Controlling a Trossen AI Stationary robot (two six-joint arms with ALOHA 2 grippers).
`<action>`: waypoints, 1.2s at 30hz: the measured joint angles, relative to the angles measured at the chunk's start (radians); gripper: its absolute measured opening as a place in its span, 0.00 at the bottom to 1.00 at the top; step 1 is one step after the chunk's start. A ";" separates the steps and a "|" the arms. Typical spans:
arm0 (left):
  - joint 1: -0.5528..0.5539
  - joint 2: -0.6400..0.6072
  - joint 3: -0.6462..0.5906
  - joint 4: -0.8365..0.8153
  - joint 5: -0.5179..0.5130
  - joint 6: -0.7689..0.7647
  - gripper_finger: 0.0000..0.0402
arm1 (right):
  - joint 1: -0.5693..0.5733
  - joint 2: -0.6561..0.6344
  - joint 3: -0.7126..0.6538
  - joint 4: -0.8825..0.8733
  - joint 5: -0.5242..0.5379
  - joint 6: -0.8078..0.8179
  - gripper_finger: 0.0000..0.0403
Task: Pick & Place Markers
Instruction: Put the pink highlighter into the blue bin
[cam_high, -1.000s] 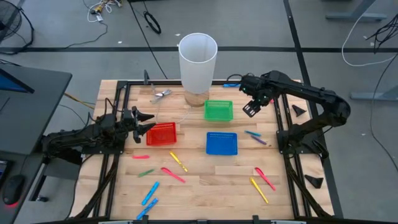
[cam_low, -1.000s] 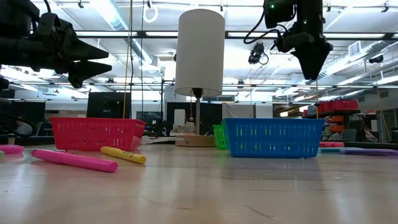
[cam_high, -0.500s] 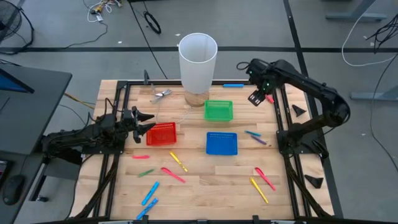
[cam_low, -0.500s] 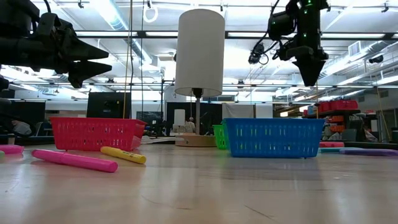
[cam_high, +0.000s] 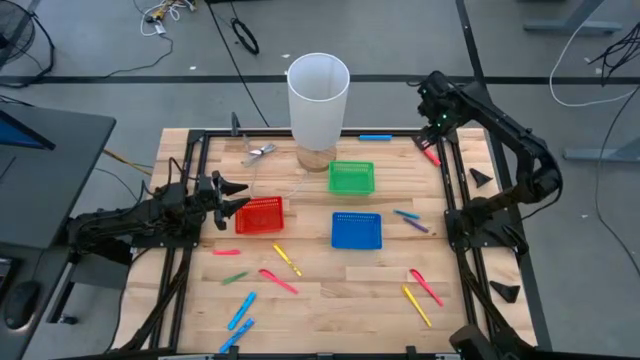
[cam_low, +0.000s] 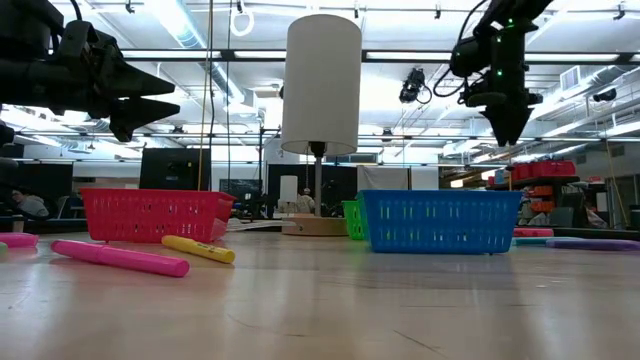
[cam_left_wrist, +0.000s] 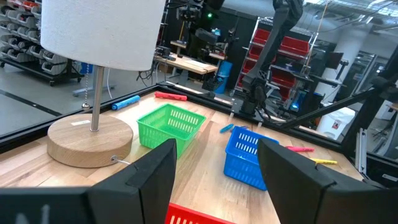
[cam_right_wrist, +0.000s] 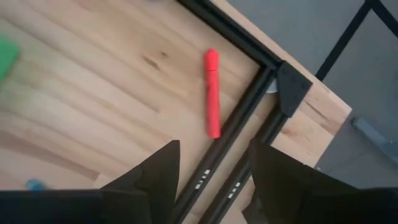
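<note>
Several markers lie flat on the wooden table: a red one (cam_high: 431, 156) at the far right corner beside the black frame rail, a light blue one (cam_high: 375, 137) at the far edge, and pink (cam_high: 278, 282), yellow (cam_high: 287, 260), green and blue ones nearer the front. My right gripper (cam_high: 432, 125) hangs open high above the red marker (cam_right_wrist: 212, 93), pointing down, with nothing between its fingers. My left gripper (cam_high: 235, 190) stands open and level above the left rim of the red basket (cam_high: 260, 215), holding nothing.
A tall white cylinder on a round wooden base (cam_high: 318, 100) stands at the far middle. A green basket (cam_high: 351, 177) and a blue basket (cam_high: 356, 230) sit mid-table. Black frame rails (cam_high: 447, 190) run along both sides. Blue and purple markers (cam_high: 411, 220) lie right of the blue basket.
My right gripper has swung from beside the green basket toward the table's far right corner, staying high, and has rolled about its own axis. It now hangs over the red marker. The left arm and all markers have kept still.
</note>
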 joint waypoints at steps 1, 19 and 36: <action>0.000 0.000 0.000 0.000 0.000 0.000 0.58 | -0.002 0.003 0.000 0.008 -0.001 0.001 0.48; 0.000 0.000 0.000 0.000 0.000 0.000 0.58 | -0.022 0.256 0.000 0.069 -0.006 0.037 0.48; 0.000 0.000 0.000 0.000 0.000 0.000 0.58 | -0.087 0.484 0.044 0.136 0.045 0.026 0.48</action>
